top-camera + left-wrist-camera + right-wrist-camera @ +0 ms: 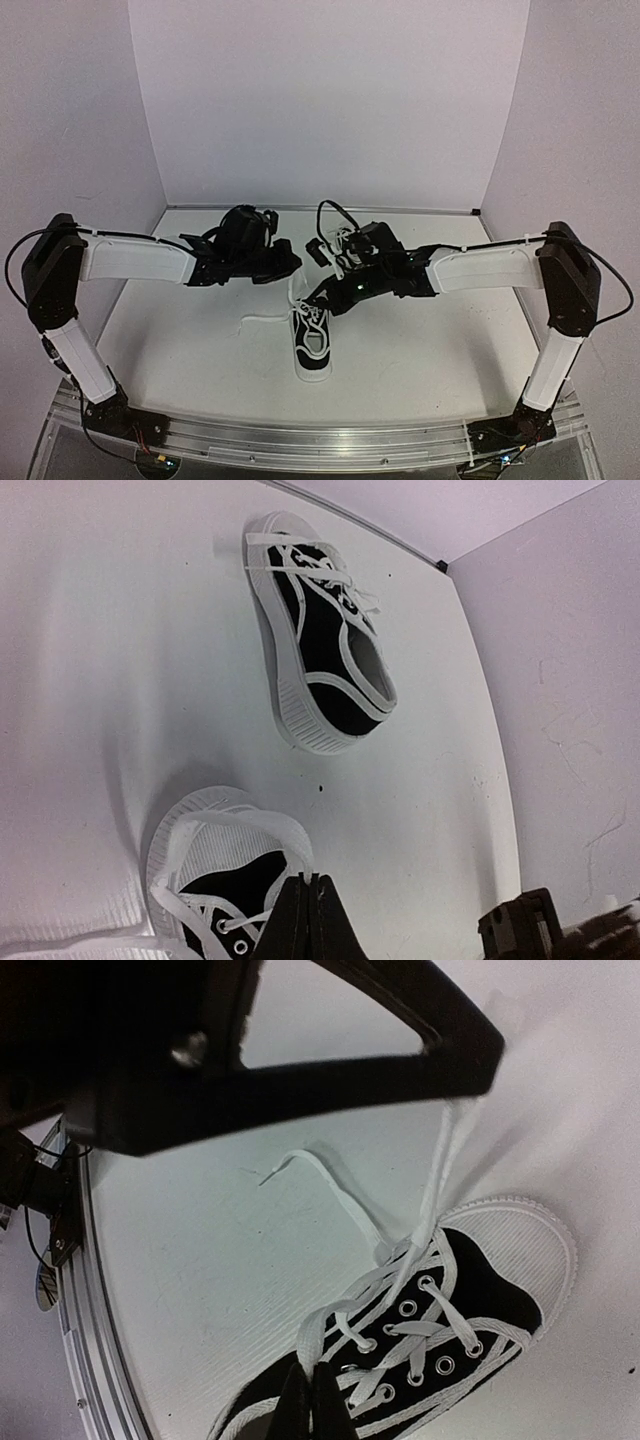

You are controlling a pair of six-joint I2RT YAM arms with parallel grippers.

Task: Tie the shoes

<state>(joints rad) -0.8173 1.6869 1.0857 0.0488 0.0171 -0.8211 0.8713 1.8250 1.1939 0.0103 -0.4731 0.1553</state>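
Two arms meet over the middle of the white table (pixel 430 350), where the near shoe (pixel 313 345) stands on its sole, heel toward the arm bases and toe toward the far wall. From my station, the left gripper (pixel 288 266) hangs just beyond the toe. Its fingers are pressed together on one white lace (pixel 435 1175), which curves slackly from the eyelets to its tip. The right gripper (pixel 322 297) comes in from the right and sits low over the laced part of the same shoe. In the right wrist view its fingers are closed to a thin slit. I cannot tell whether any lace is caught between them. A loose lace (pixel 262 320) trails off to the left of the shoe and lies flat on the table. The left wrist view shows the second shoe (pixel 325 655) farther back. It is tipped on its side with its ribbed sole edge showing, apart from the first shoe, and its laces are spread around the toe.
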